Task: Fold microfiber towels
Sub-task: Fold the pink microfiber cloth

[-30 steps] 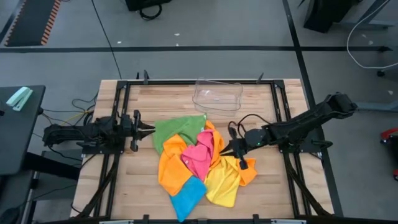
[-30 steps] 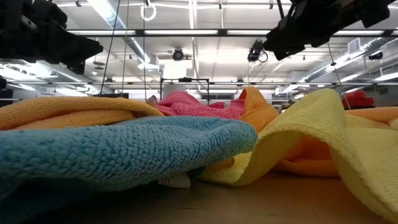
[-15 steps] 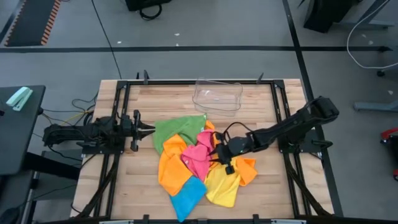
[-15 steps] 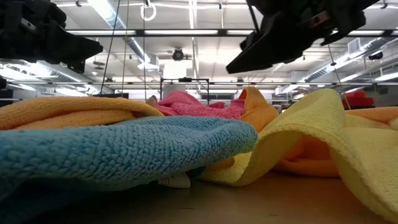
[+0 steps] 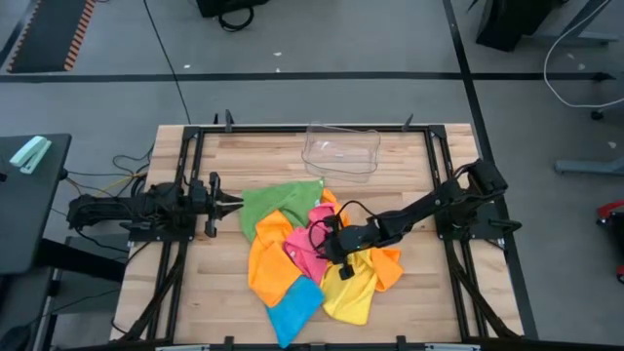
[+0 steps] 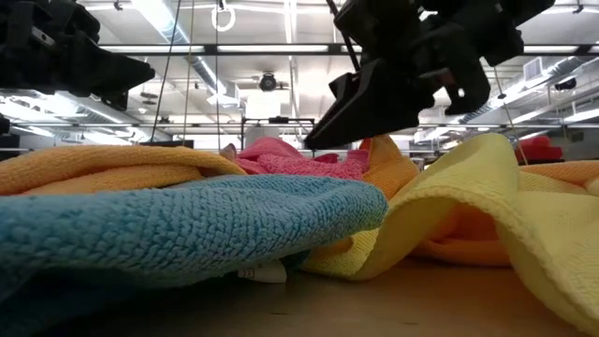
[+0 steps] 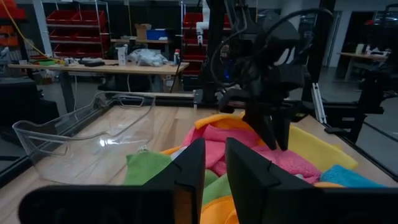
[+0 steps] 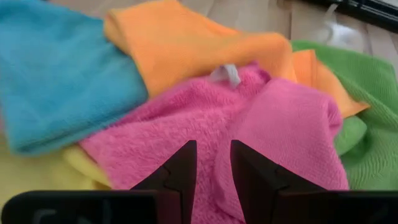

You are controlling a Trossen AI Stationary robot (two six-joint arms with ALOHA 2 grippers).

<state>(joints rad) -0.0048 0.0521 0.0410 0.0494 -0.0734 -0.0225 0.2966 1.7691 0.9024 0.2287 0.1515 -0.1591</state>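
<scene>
While the left gripper [image 5: 232, 203] hangs just left of the crumpled heap of bright microfiber towels [image 5: 310, 255], its two dark fingers [image 7: 186, 168] stand a narrow slit apart with nothing between them. The heap lies on the pale wooden slatted table [image 5: 195, 302], in its near half. At the heap's left edge, nearest that gripper, is the soft green cloth [image 5: 275, 203]. Below it a fuzzy orange cloth [image 5: 268, 261] spreads out, with the bright blue cloth [image 5: 294, 310] at the heap's near end. In the heap's middle sits the fluffy pink cloth [image 5: 310, 244]. The right gripper [image 5: 324, 252] is low over that pink cloth, its dark fingers [image 8: 180, 168] slightly parted and clasping nothing; the wrist view shows pink pile in the gap, but I cannot tell whether the tips touch it. Right of the pink one lies the pale yellow cloth [image 5: 349, 292], with a second orange cloth [image 5: 388, 265] at the heap's right edge. Beyond the heap, at the table's far side, stands a clear plastic rectangular tray [image 5: 341, 148].
</scene>
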